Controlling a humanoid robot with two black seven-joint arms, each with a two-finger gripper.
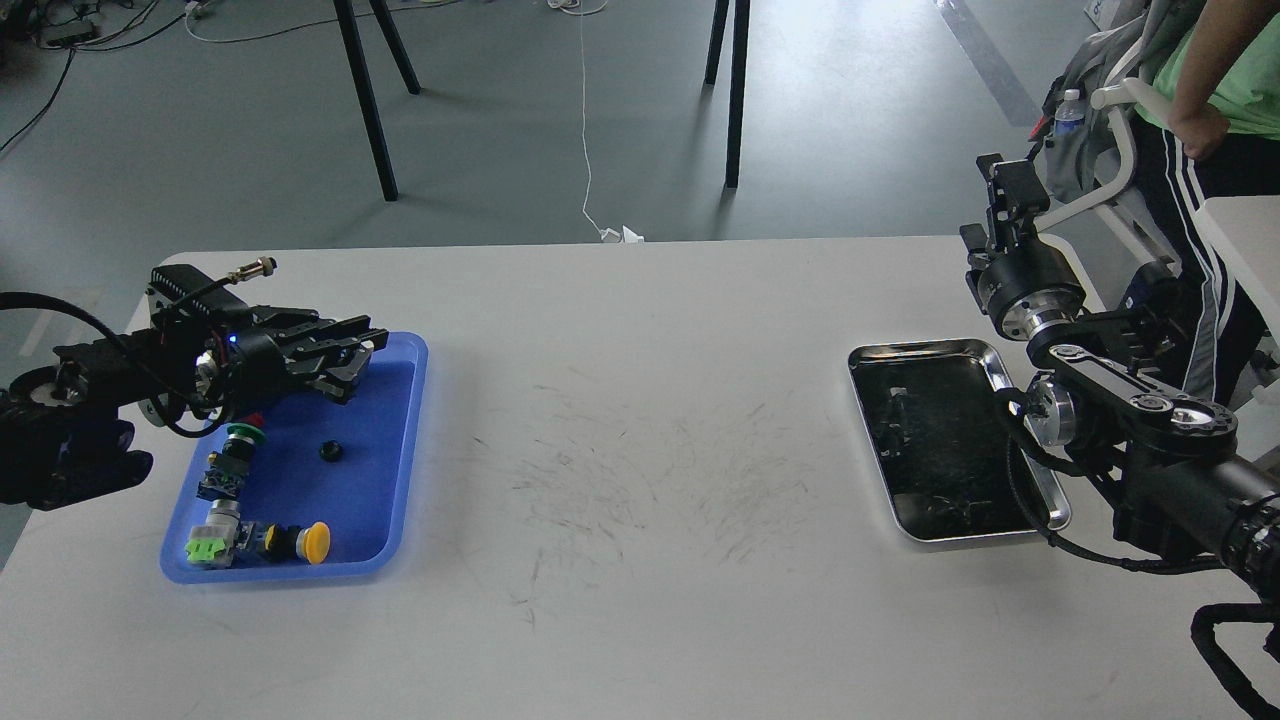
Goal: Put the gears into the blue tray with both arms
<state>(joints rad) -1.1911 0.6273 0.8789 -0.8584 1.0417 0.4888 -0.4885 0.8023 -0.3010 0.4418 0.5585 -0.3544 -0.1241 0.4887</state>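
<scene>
One gear (331, 451) is lying on the floor of the blue tray (405, 480), near the middle of it and well clear of the rim, so at least one placement is counting as done. No other gear is showing inside the blue tray; the remaining contents are push-button switches (243, 505) lined along the side nearest the left arm, with green, red and yellow caps.

The left gripper (362, 350) is hanging over the far end of the blue tray, beyond the gear and not touching it. Its fingers are pointing across the tray and appear slightly parted with nothing between them, though they are dark and seen at an angle, so whether they are released or closed cannot be told for sure.

Well to the right of the blue tray, the metal tray (862, 372) is sitting on the white table (640, 430). Its black lining is showing only dark smudges and reflections; any gears left in it are too small and dark to make out, so how many are waiting cannot be judged. The right gripper (1010, 195) is standing raised, far from the blue tray, beyond the metal tray's far right corner. Its fingers are open wide, and nothing visible is being carried.

As a judgement, the task is looking partly done: one gear delivered, further transfers uncertain.
</scene>
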